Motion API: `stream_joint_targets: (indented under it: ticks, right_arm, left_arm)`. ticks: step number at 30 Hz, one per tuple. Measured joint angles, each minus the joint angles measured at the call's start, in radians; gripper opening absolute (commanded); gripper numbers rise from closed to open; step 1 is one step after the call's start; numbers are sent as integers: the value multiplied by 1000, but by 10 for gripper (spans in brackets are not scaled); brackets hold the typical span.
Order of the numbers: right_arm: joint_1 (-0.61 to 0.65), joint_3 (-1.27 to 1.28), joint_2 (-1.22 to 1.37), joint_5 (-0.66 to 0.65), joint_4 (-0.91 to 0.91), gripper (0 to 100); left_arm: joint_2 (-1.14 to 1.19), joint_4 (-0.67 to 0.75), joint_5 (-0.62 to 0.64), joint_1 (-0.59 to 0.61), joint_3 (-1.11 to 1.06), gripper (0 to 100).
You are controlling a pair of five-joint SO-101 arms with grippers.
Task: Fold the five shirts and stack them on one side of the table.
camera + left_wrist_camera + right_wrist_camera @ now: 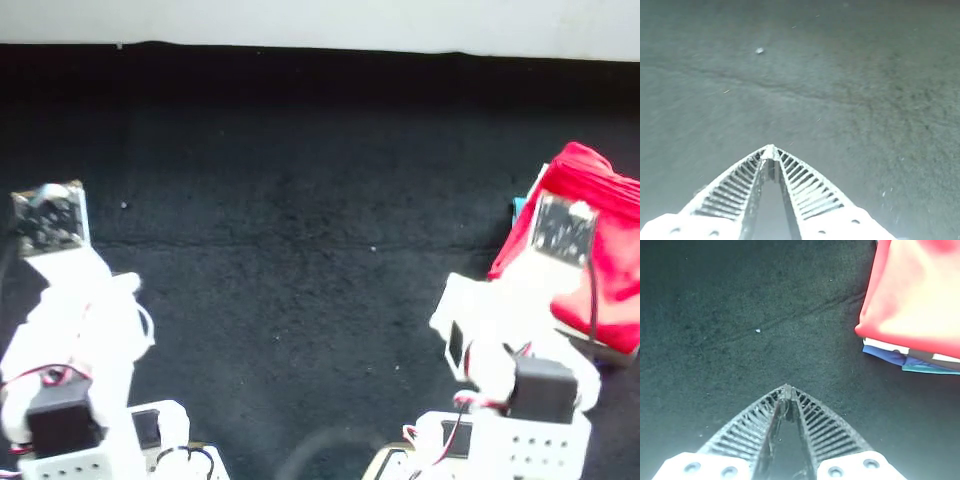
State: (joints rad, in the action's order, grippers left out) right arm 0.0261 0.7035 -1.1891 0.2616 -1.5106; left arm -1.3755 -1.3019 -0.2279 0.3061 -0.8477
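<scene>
Two white arms on my screens, left arm [75,310] and right arm [500,325], at one black fabric-covered bench [300,170]

Item: stack of folded shirts [605,185] at the bench's right side, with the red folded cloth shirt [915,295] on top; a white edge [887,346], a dark blue edge [885,355] and a teal edge [927,369] show beneath it

Item: right gripper [786,388], fingers clenched tip to tip on nothing, over bare bench just beside the stack, not touching it

Item: left gripper [771,149], fingers likewise pressed together and empty, over bare bench at the left side, well apart from the shirts

Item: one small white fleck [759,50] on the cloth near the left gripper
</scene>
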Motion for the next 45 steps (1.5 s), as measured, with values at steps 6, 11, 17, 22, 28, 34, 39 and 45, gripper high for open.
stream_joint_targets:
  ticks: [6, 11, 17, 22, 28, 34, 39, 45]
  right_arm:
    - [2, 249, -269, 0, 98, 6]
    - [2, 399, -457, 0, 104, 6]
    - [2, 569, -620, 0, 107, 6]
    - [2, 658, -631, 0, 114, 6]
    - [2, 781, -631, 0, 132, 6]
    - [6, 878, -637, -2, 166, 6]
    - [121, 913, -634, -5, 186, 6]
    - [247, 957, -632, -189, 207, 6]
  left_arm:
    - [-236, 135, 71, -109, -310, 7]
    - [-388, 149, 133, -170, -479, 7]
    - [-431, 155, 146, -247, -634, 7]
    - [-433, 192, 146, -261, -749, 7]
    - [-433, 210, 146, -264, -833, 7]
    - [-433, 210, 146, -269, -835, 7]
    - [-433, 164, 146, -269, -835, 7]
    - [-433, 118, 146, -269, -835, 7]
